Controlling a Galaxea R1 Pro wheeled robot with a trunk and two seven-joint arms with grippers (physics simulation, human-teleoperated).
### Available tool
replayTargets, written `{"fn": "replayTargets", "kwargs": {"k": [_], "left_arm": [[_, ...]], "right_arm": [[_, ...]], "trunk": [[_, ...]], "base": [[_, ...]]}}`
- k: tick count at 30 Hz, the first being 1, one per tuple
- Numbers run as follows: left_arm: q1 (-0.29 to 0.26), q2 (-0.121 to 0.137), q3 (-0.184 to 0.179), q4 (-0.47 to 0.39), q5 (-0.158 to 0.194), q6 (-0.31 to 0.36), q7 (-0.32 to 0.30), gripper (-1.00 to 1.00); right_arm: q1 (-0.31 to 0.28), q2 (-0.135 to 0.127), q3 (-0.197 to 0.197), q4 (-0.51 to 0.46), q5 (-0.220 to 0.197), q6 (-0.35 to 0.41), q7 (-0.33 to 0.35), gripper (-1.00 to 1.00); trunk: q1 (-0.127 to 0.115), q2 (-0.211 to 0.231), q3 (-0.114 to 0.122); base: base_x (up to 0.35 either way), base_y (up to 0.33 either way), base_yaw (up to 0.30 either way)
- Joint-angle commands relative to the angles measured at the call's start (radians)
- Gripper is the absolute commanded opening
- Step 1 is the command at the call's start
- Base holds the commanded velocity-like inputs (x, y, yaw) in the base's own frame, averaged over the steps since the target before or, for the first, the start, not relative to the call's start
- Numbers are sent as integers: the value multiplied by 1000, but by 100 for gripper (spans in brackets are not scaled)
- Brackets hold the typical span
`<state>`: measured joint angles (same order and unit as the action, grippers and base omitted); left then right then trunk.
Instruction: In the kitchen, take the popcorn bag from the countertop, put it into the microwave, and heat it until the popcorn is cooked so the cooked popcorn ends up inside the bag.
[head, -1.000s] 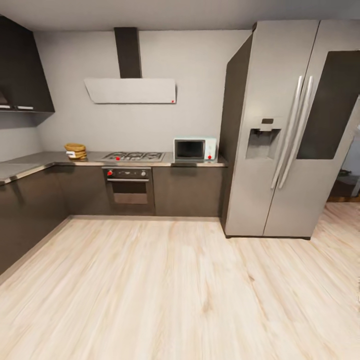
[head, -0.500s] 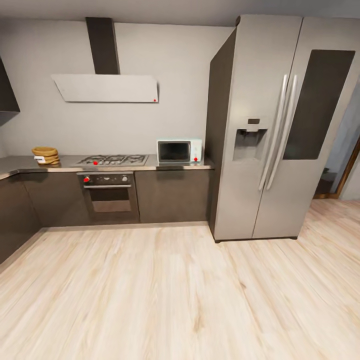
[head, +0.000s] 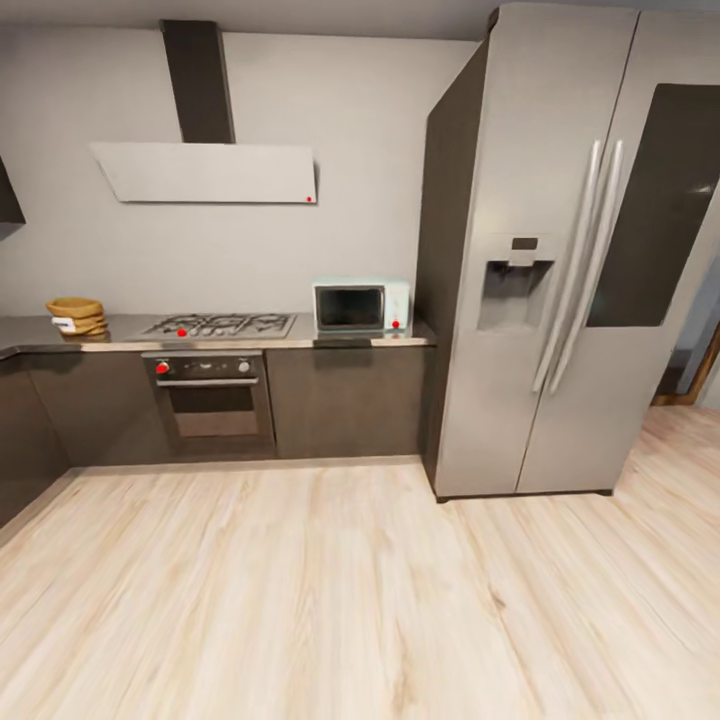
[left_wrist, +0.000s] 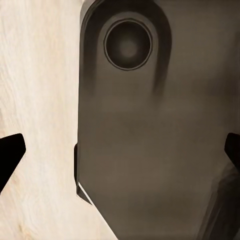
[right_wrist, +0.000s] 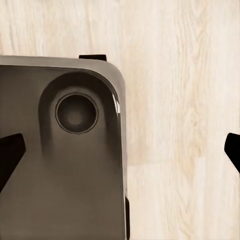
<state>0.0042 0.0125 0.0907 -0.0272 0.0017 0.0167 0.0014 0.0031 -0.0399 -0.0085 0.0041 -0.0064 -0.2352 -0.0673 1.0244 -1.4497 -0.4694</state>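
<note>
The tan popcorn bag (head: 75, 315) stands at the left end of the grey countertop (head: 300, 337), against the far wall. The mint-blue microwave (head: 360, 306) sits at the countertop's right end with its dark door closed, beside the fridge. Between them lies the gas hob (head: 222, 325). In the left wrist view my left gripper (left_wrist: 120, 155) is open, its dark fingertips (left_wrist: 10, 152) far apart over the robot's dark base and the wood floor. My right gripper (right_wrist: 120, 152) is open too, with nothing between its fingertips (right_wrist: 10, 152).
A tall steel fridge (head: 560, 260) stands right of the counter. A black oven (head: 212, 392) sits under the hob, with a slanted white hood (head: 210, 172) above. Dark cabinets (head: 20, 440) run along the left. Light wood floor (head: 350, 600) stretches between me and the counter.
The whole head view has shifted: the camera turned right and came a little nearer the counter and fridge. Bag, microwave and the rest stand where they were.
</note>
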Motion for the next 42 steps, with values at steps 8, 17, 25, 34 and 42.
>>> {"fn": "replayTargets", "kwargs": {"k": [8, 17, 25, 34, 42], "left_arm": [[0, 0, 8, -2, 1, 2, 0, 100], [0, 0, 8, -2, 0, 2, 0, 100], [0, 0, 8, -2, 0, 2, 0, 100], [0, 0, 8, -2, 0, 2, 0, 100], [0, 0, 8, -2, 0, 2, 0, 100]], "right_arm": [[0, 0, -1, 0, 0, -4, -2, 100], [0, 0, -1, 0, -1, -4, -2, 100], [0, 0, -1, 0, -1, -4, -2, 100], [0, 0, -1, 0, 0, -4, -2, 100], [0, 0, -1, 0, 0, -4, -2, 100]], "trunk": [[1, 0, -1], [1, 0, -1], [1, 0, -1], [1, 0, -1], [1, 0, -1]], "base": [[331, 0, 54], [331, 0, 71], [325, 28, 8], [290, 196, 0], [299, 118, 0]]}}
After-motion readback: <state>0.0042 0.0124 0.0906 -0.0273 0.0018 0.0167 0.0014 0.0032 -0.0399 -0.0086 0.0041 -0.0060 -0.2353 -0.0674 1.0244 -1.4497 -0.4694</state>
